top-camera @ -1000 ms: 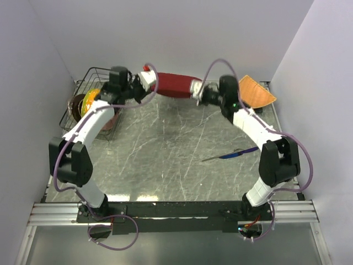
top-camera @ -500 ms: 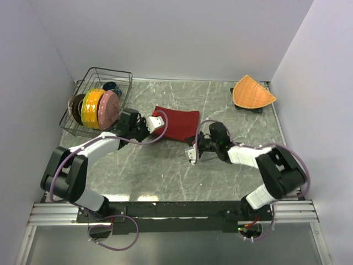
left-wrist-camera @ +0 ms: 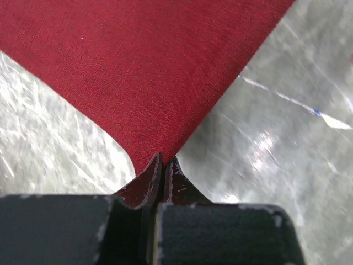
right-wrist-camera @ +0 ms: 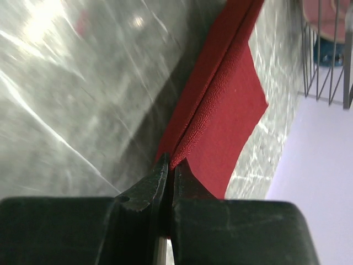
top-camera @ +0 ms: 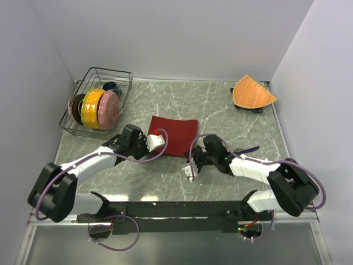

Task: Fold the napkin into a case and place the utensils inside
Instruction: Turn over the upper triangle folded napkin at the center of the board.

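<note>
Across the middle of the counter (top-camera: pixel 231 118) we see the napkin (top-camera: pixel 175 132) lying. The left end effector (left-wrist-camera: pixel 164 161) pinches its near-left corner, the right end effector (right-wrist-camera: pixel 171 163) clamps its doubled near-right edge, and the knife (top-camera: pixel 251 149) lies beside the right arm.

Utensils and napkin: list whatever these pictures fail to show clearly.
- Fork: it shows in no view. Whether the right arm hides it cannot be told.
- Knife: in the top view only a purple end shows past the right arm.
- Napkin: the near corners are pinched inside the left pincer and right pincer. Both wrist views crop its edges.
- Dish rack: in the right wrist view it is blurred and cut off by the frame edge.
</note>
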Robot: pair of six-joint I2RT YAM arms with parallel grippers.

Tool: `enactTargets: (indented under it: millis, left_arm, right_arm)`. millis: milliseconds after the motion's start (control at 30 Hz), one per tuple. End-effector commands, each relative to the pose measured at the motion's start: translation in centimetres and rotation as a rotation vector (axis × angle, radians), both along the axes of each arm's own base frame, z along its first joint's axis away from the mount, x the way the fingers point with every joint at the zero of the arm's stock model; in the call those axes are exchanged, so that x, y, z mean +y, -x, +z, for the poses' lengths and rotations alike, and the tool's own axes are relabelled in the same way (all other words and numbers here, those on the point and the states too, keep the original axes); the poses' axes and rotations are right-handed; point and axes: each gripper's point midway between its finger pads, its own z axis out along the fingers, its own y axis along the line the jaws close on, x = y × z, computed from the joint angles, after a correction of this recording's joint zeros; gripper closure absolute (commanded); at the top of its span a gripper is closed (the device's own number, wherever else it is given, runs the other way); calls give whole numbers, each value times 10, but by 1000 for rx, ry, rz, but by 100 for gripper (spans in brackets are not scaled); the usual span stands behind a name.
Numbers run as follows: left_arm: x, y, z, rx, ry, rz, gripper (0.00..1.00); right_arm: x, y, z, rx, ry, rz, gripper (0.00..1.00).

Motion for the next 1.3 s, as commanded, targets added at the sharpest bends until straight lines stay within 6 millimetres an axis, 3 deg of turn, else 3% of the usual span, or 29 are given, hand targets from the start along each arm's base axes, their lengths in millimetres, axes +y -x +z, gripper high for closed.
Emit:
enactTargets:
  millis: [0,300,500,567,700,800,833,900,967,1000,1100,1233,1267]
  left_arm:
    - [43,17,-12,19,-150,88,99]
    - [45,53,-27,74,-191,-21,99]
    - [46,63,-35,99,-206,-60,99]
    - [47,65,-37,111,-212,-72,97]
    - [47,69,-37,122,-217,-95,78]
    - [48,74,-37,123,-213,-110,70]
    - [48,75,-36,119,-211,-117,57]
    - [45,78,-32,121,-189,-124,43]
    - [39,73,-17,101,-148,-118,39]
    - [34,74,-11,102,-114,-116,31]
    - [14,58,37,46,36,-54,19]
    - [-18,34,96,1,232,8,13]
    - [-26,29,99,28,256,17,12]
  right_arm:
    - [-23,27,-26,118,142,-93,100]
    - [-13,74,-43,293,229,-135,100]
    - [-9,89,-49,324,249,-151,100]
    - [-8,90,-48,344,252,-161,89]
    - [-5,88,-30,399,227,-239,39]
    - [1,87,-1,477,151,-333,30]
    - [5,84,14,497,112,-358,29]
    - [-1,85,28,581,68,-442,22]
    - [-5,77,50,657,-27,-544,19]
    - [-7,74,59,690,-58,-581,19]
    - [-27,52,77,821,-205,-765,20]
    - [-49,22,90,994,-402,-987,23]
    - [-51,16,90,1064,-457,-1046,25]
